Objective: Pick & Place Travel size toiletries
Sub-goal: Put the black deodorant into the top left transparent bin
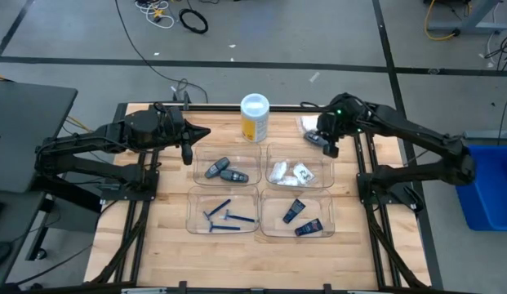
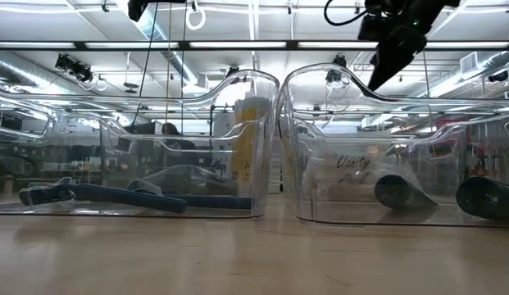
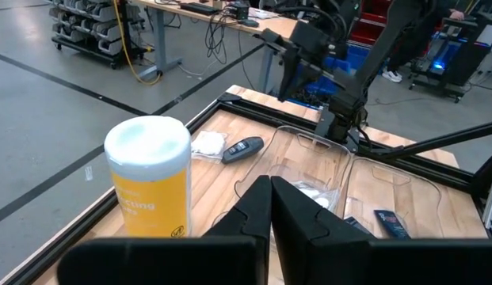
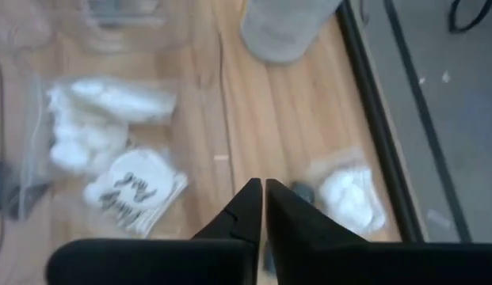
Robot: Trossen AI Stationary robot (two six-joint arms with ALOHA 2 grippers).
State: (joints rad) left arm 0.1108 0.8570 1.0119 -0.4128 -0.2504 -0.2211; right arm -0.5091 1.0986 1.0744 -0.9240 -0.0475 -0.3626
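I work from above a wooden desk [image 1: 163, 245] that carries four clear plastic trays in a two-by-two block, each sorting one kind of travel toiletry. My left tool [image 1: 188, 152] hangs at the far left corner of that block, just beside the tray of grey oval sticks [image 1: 224, 171]; its fingers are pressed together and hold nothing, and that arm is folded high above the desk's left side, seemingly waiting. Nearer me on the left, thin blue razors [image 1: 224, 217] lie in their tray. At the far edge, between the two arms, stands a tall yellow canister [image 1: 254, 119] with a white lid, which is not part of the sorting. Right of centre, the far tray holds white crinkly packets [image 1: 289, 171], and the near one holds dark blue flat tubes [image 1: 300, 219]. Two items are not yet sorted: a loose white packet [image 1: 307, 124] and a dark grey stick [image 3: 242, 148] lie on bare wood beyond the far right tray. My right tool [image 1: 330, 147] hovers just above them, arm reaching in from the right with the wrist bent downward; its fingers look closed and, as far as I can see, empty. I judge the stick to be its target.
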